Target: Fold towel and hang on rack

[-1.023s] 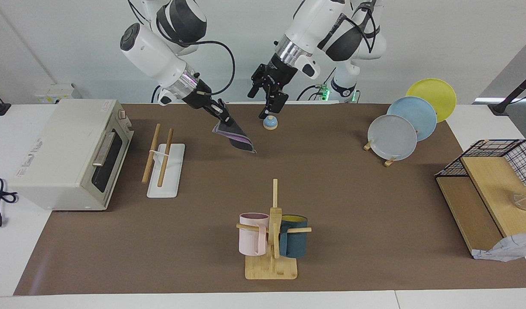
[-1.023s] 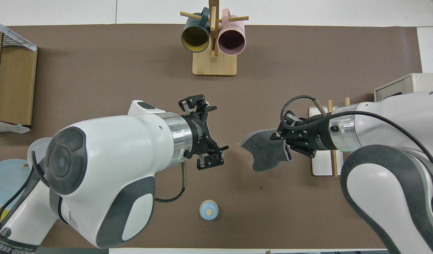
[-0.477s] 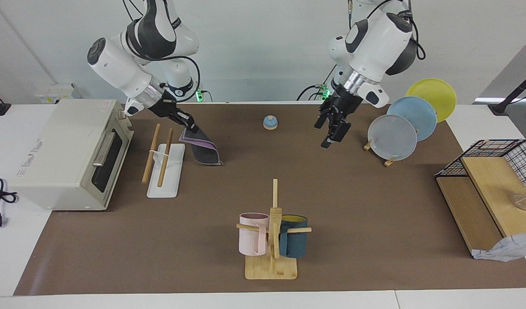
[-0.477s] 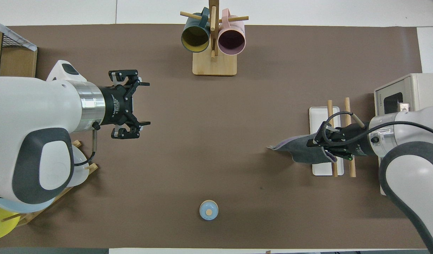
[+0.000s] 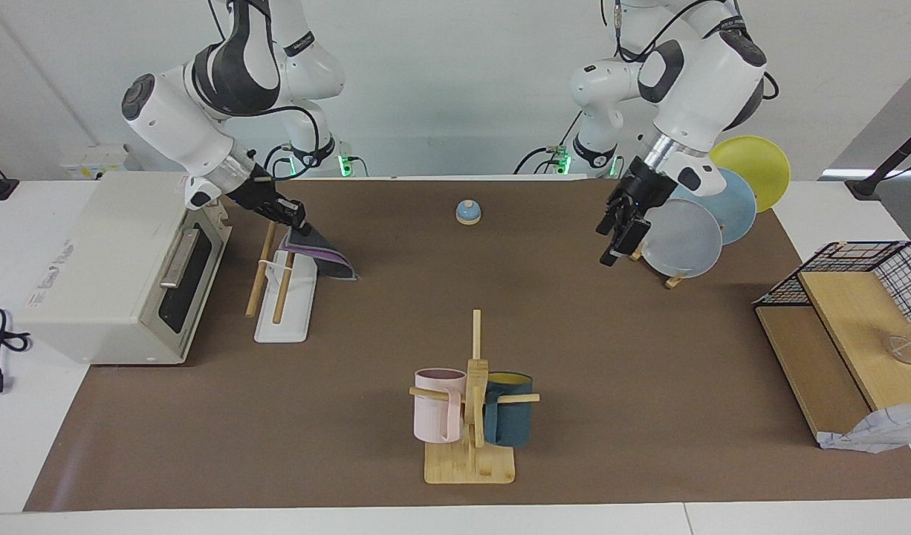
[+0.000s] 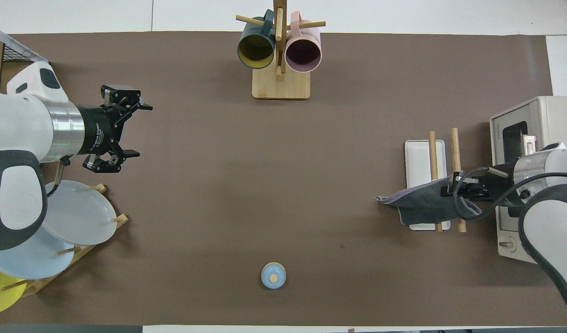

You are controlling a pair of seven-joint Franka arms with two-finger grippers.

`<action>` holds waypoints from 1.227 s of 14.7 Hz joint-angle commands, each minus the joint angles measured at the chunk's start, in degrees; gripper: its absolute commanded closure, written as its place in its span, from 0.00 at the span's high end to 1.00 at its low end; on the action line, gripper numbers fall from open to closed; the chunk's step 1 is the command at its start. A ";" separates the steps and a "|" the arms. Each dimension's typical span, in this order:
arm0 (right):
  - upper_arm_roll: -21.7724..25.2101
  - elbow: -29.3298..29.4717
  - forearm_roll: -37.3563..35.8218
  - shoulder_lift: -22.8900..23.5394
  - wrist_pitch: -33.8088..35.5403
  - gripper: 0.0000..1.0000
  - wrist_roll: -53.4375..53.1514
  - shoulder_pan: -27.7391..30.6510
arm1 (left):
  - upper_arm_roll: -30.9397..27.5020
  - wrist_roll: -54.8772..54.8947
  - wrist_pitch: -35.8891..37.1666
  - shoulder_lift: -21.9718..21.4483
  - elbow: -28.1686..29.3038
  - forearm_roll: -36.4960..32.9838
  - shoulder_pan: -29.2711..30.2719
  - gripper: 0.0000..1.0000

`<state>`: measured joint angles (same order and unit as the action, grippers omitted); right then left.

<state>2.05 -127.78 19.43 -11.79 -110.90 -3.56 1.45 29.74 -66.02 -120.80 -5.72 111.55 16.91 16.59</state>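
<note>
The towel (image 5: 320,255), folded with dark grey outside and a purple edge, hangs from my right gripper (image 5: 293,221), which is shut on one edge of it. In the overhead view the towel (image 6: 422,206) covers part of both rods, under the right gripper (image 6: 453,192). The rack (image 5: 286,306) has two light-wood rods on a white base (image 6: 416,155) beside the oven. I cannot tell whether the towel touches the rods. My left gripper (image 5: 620,236) is open and empty, up over the mat beside the plate stand, as the overhead view (image 6: 119,132) also shows.
A toaster oven (image 5: 121,267) stands beside the rack at the right arm's end. A mug tree (image 5: 470,401) with pink and teal mugs stands farthest from the robots. A plate stand (image 5: 682,238), a small blue bell (image 5: 467,212) and a wire-and-wood shelf (image 5: 849,312) are also on the table.
My right gripper carried the towel from the middle of the table to over the rack. My left gripper drew back toward the plate stand, still open.
</note>
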 commanded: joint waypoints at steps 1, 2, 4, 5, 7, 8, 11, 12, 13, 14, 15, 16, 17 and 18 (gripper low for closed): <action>-0.55 1.38 -4.73 0.36 -0.10 0.00 7.67 1.98 | -1.51 9.03 3.11 -1.23 -0.10 -3.97 -0.23 1.00; -0.55 2.78 -6.49 1.15 0.25 0.00 9.00 1.98 | -3.00 10.98 4.60 -1.14 -0.45 -5.47 -1.11 1.00; -0.38 4.81 -10.44 2.29 0.34 0.00 11.81 2.16 | -8.09 15.45 6.45 -1.22 -0.45 -7.76 -5.93 1.00; -0.12 5.17 -12.03 2.39 -0.01 0.00 14.00 2.16 | -10.99 18.35 7.85 -1.14 -0.89 -9.51 -9.00 1.00; -0.03 5.17 -12.92 2.39 -0.54 0.00 16.47 3.12 | -16.00 23.01 10.57 -0.44 -2.55 -13.11 -13.58 1.00; -0.03 5.17 -14.32 2.47 -0.89 0.00 17.88 3.39 | -18.81 25.82 11.72 0.18 -3.95 -14.00 -16.04 1.00; -0.03 5.17 -16.88 2.74 -3.00 0.00 23.15 5.05 | -26.46 38.64 16.46 2.11 -8.69 -18.04 -22.11 1.00; -0.03 5.17 -17.14 2.83 -3.26 0.00 23.77 5.23 | -27.27 42.51 18.30 2.90 -10.89 -18.22 -22.39 1.00; -0.03 5.17 -17.32 2.74 -3.27 0.00 23.78 5.41 | -27.36 46.47 20.58 3.69 -13.52 -18.23 -21.96 1.00; -0.03 4.82 -17.32 2.65 -3.18 0.00 23.61 5.50 | -27.36 49.99 22.78 4.05 -15.29 -18.23 -21.52 1.00; -0.03 4.82 -17.41 2.65 -3.18 0.00 23.60 5.41 | -27.45 53.94 24.54 3.96 -16.26 -18.40 -21.43 1.00; -0.03 4.82 -17.41 2.65 -3.26 0.00 23.69 5.50 | -27.54 57.72 26.39 3.79 -16.62 -19.27 -21.34 1.00; 0.06 4.73 -17.49 2.65 -3.18 0.00 23.87 5.58 | -27.54 60.80 28.41 3.61 -17.23 -19.80 -21.34 1.00; 0.06 4.64 -17.58 2.65 -3.18 0.00 23.95 5.59 | -27.45 63.88 30.60 3.61 -17.15 -19.81 -21.34 1.00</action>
<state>2.33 -123.23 2.96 -9.37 -113.72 18.90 6.33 2.78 -7.97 -94.82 -3.13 96.58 -1.37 -4.00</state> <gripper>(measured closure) 0.978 0.000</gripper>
